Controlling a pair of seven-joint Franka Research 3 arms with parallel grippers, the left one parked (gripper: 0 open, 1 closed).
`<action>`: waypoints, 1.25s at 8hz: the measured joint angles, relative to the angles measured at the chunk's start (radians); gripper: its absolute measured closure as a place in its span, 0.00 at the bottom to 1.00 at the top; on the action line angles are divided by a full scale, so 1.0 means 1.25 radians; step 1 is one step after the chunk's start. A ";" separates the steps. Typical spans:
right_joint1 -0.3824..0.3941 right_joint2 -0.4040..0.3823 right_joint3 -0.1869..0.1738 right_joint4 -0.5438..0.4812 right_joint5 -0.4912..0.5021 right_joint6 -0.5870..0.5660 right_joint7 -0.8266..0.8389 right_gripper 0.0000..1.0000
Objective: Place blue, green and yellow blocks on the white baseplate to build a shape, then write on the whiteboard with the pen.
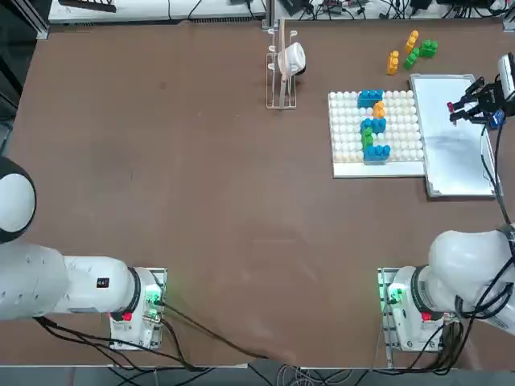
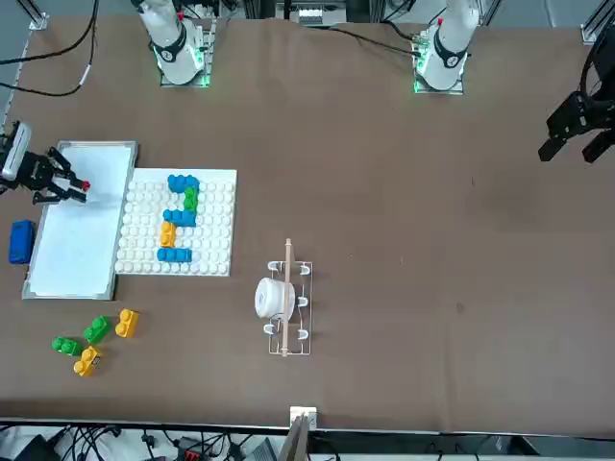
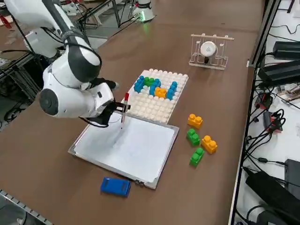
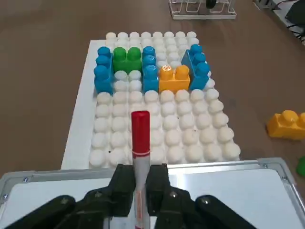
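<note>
Shape (image 1: 372, 126) built on baseplate (image 1: 402, 165); right gripper (image 4: 139, 183) jaws clamp pen (image 4: 140, 143) over whiteboard (image 3: 140, 150); writing left.

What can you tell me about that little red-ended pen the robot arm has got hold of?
The thin marker pen with a pale barrel and red end is clamped between the right gripper's two black fingers, which are shut on its barrel. It stands roughly upright, red end uppermost, above the smooth silver-framed whiteboard, at the edge nearest the studded white baseplate. Whether its tip touches the board cannot be told.
</note>
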 joint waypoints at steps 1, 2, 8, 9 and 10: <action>-0.017 0.016 0.000 0.002 0.003 0.003 -0.003 0.82; -0.032 0.028 0.000 0.006 0.003 0.007 -0.006 0.82; -0.054 0.070 0.004 0.030 0.004 0.016 -0.021 0.82; -0.053 0.072 0.006 0.031 0.006 0.017 -0.021 0.82; -0.051 0.073 0.008 0.030 0.015 0.018 -0.022 0.82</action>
